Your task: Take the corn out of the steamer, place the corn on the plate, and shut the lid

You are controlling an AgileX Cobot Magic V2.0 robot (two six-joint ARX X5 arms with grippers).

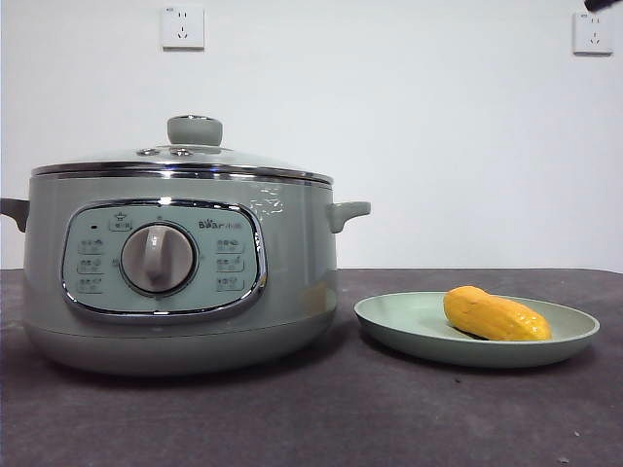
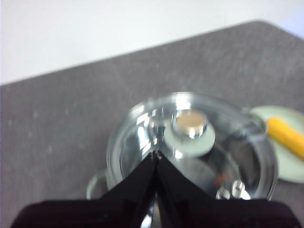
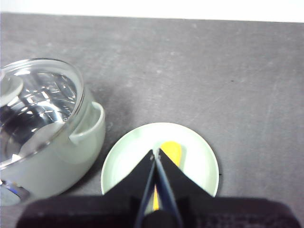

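The sage-green steamer (image 1: 180,272) stands at the left with its glass lid (image 1: 185,161) resting on top, knob (image 1: 195,129) up. To its right the corn (image 1: 494,314) lies on the pale-green plate (image 1: 389,316). My left gripper (image 2: 156,154) hovers high above the lid (image 2: 190,142), shut and holding nothing. High above the plate (image 3: 128,152) my right gripper (image 3: 156,152) is shut and empty, with the corn (image 3: 172,151) partly hidden behind its jaws. Only a black tip (image 1: 602,5) of an arm shows in the front view's top right corner.
The steamer's side handle (image 1: 348,212) juts toward the plate. Dark grey table surface (image 1: 389,418) spreads in front of both objects. Two wall sockets (image 1: 182,26) sit on the white wall behind.
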